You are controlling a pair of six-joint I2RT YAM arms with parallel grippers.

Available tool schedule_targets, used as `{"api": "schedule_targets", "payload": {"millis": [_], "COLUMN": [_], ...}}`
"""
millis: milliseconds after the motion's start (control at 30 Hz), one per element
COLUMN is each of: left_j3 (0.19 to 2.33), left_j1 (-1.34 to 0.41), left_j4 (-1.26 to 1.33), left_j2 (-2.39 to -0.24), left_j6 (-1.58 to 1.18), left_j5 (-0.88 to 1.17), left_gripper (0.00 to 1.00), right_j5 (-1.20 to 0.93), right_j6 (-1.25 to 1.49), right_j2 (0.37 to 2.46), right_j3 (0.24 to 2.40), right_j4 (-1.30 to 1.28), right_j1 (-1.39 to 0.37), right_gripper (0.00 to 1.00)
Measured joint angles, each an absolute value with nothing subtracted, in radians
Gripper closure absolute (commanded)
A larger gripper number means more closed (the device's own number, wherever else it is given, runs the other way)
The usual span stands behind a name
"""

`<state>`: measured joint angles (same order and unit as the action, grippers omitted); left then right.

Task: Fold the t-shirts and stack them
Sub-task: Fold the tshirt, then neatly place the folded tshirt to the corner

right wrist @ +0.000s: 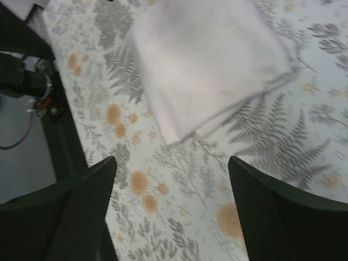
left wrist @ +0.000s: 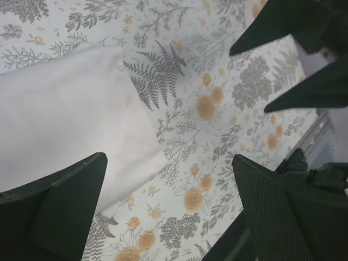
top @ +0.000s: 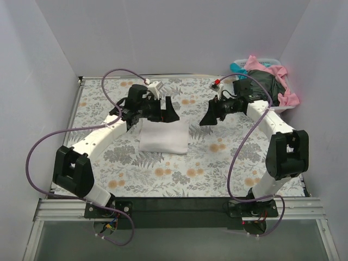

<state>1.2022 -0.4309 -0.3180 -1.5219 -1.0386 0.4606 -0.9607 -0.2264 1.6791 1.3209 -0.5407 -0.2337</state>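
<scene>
Gaping empty, two tools — left tool (top: 165, 115), right tool (top: 211, 117) — hover by one folded white t-shirt (top: 164, 136).

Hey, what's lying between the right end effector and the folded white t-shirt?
Only bare fern-print sheet separates the right end effector from the white t-shirt, as the top view shows.

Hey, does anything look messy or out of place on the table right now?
Only the far right corner: the pink shirt and dark shirt sit heaped in the white basket, pink cloth hanging over its rim. The folded white t-shirt lies neat mid-table.
</scene>
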Motion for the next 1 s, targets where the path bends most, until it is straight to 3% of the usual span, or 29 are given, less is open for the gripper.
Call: {"api": "schedule_targets", "payload": {"millis": [200,633,800,1000], "left_j3": [1.204,1.148,1.147,1.146], "left_j1": [-0.596,-0.696,-0.598,-0.307], "left_j4": [-0.429,-0.425,-0.409,-0.394], "left_j2": [-1.547,-1.837,-1.84,-1.84], "left_j6": [-1.028,-1.015,-0.986,-0.863], "left_j5": [0.189,-0.196,-0.215,-0.185], "left_gripper": [0.02,0.05,0.06,0.02], "right_j5": [-0.802,-0.666,-0.653,-0.654], "right_j6": [-0.316,-0.388,-0.4,-0.419], "right_j2": [1.66,1.558,1.558,1.558], "right_j3": [1.317,1.229,1.229,1.229], "right_j4": [-0.642,-0.702,-0.709,-0.711], "right_j1": [-0.138,-0.113,-0.082,-0.056], "right_gripper": [0.06,0.02,0.02,0.02]}}
